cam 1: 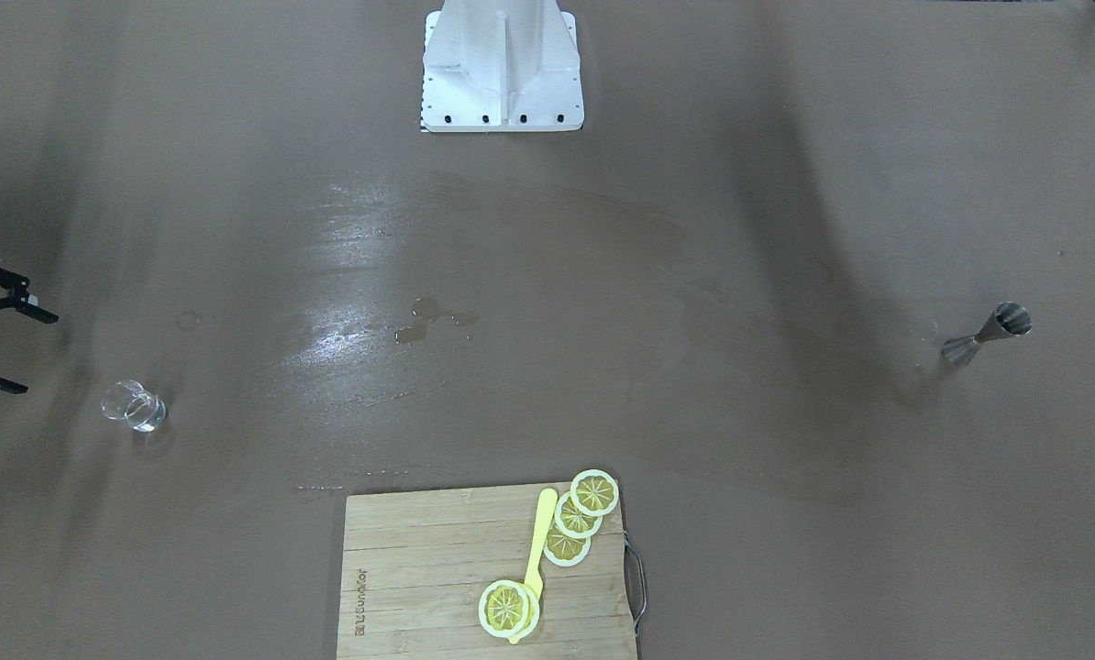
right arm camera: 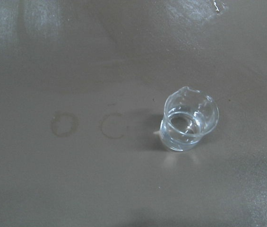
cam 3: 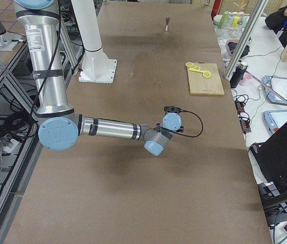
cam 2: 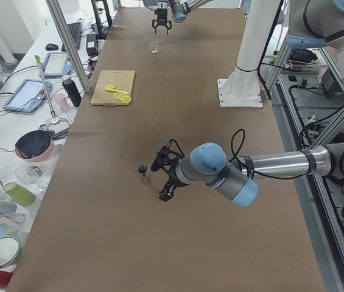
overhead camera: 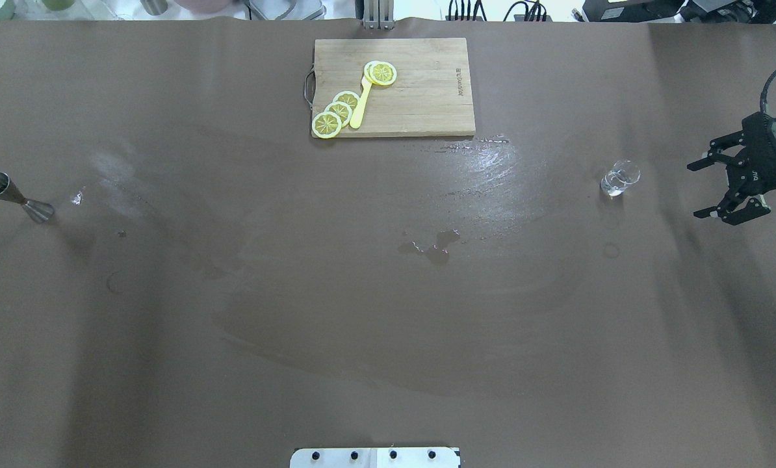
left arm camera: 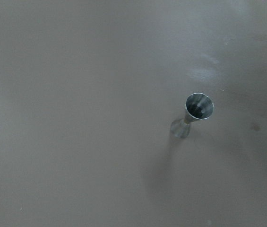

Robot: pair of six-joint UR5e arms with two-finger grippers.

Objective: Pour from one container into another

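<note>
The right gripper [overhead camera: 692, 191] hangs with jaws spread wide, and the glass [overhead camera: 619, 179] stands apart at its 9 o'clock. The steel jigger [overhead camera: 14, 197] stands near the left gripper [cam 2: 157, 182]; I cannot tell how its jaws stand.

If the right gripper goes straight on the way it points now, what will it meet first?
Probably the glass. The open right gripper points at it in the overhead view, with only bare table between. Its height is unclear, so it might pass above.

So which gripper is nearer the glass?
Right. The right gripper sits just beside the glass, apart from it; the left gripper is at the far end, by the jigger.
</note>
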